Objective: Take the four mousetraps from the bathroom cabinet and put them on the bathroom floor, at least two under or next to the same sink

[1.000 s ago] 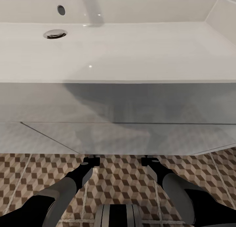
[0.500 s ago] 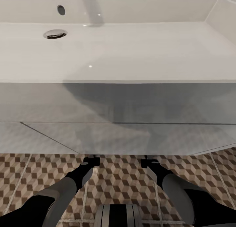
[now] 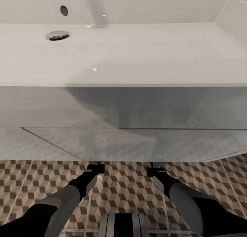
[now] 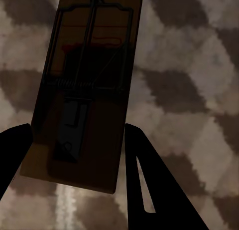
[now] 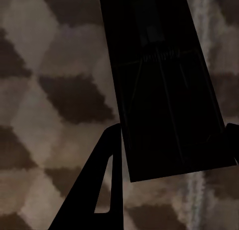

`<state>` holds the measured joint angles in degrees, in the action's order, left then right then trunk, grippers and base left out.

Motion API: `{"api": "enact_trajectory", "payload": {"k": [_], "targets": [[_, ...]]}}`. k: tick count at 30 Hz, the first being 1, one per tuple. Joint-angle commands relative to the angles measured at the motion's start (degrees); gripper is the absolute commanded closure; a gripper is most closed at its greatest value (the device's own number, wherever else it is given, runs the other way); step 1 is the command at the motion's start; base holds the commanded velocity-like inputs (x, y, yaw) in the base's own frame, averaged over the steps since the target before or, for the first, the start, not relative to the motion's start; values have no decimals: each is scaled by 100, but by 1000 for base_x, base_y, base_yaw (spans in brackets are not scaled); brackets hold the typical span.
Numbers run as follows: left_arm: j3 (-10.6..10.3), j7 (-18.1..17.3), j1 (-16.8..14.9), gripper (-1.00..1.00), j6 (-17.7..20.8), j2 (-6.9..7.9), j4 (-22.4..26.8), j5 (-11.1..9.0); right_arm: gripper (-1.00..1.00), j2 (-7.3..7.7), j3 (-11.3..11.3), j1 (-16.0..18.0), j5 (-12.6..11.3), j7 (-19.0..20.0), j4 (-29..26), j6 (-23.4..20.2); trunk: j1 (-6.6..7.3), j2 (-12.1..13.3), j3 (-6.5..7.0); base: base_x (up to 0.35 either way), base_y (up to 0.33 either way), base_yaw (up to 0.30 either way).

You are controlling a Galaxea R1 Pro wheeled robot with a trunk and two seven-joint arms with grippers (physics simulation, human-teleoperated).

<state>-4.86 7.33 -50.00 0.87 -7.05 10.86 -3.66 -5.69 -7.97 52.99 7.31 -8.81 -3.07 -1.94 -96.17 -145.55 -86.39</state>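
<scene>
While looking down from the head: wide white bathroom sink (image 3: 137,52) with a shiny round drain, set on a white boxy vanity (image 3: 103,110). Below it, bathroom floor (image 3: 127,185) with brown, beige and white cube tiles. Left arm (image 3: 79,187) and right arm (image 3: 175,192) stretched forward and down, side by side, with the ends tucked under the vanity's front edge.

Seen from the left wrist: flat brown wooden mousetrap (image 4: 84,90) with dark wire, a spring and a little metal plate. Held by the left gripper (image 4: 77,130), jaws closed on its two long sides, cube tiles right behind it. Cannot tell if touching the floor.

Seen from the right wrist: second mousetrap (image 5: 164,85), very dark in the shade, thin wires and a spring just showing. Gripped by the right gripper (image 5: 174,129), jaws tight on both long sides, pale grout line beside it.
</scene>
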Motion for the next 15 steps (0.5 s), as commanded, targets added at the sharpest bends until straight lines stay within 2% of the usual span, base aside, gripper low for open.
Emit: {"api": "enact_trajectory", "payload": {"k": [1, 15], "targets": [[-49, 32, -1, 100, 9, 1, 4, -39, 100, -3, -46, 1, 51, -16, -5, -16, 1, -1, -3, 0, 0, 0], [-49, 32, -1, 100, 8, 1, 4, -39, 100, 22, -50, 1, 43, 104, 3, -15, 1, -1, -3, 0, 0, 0]]}}
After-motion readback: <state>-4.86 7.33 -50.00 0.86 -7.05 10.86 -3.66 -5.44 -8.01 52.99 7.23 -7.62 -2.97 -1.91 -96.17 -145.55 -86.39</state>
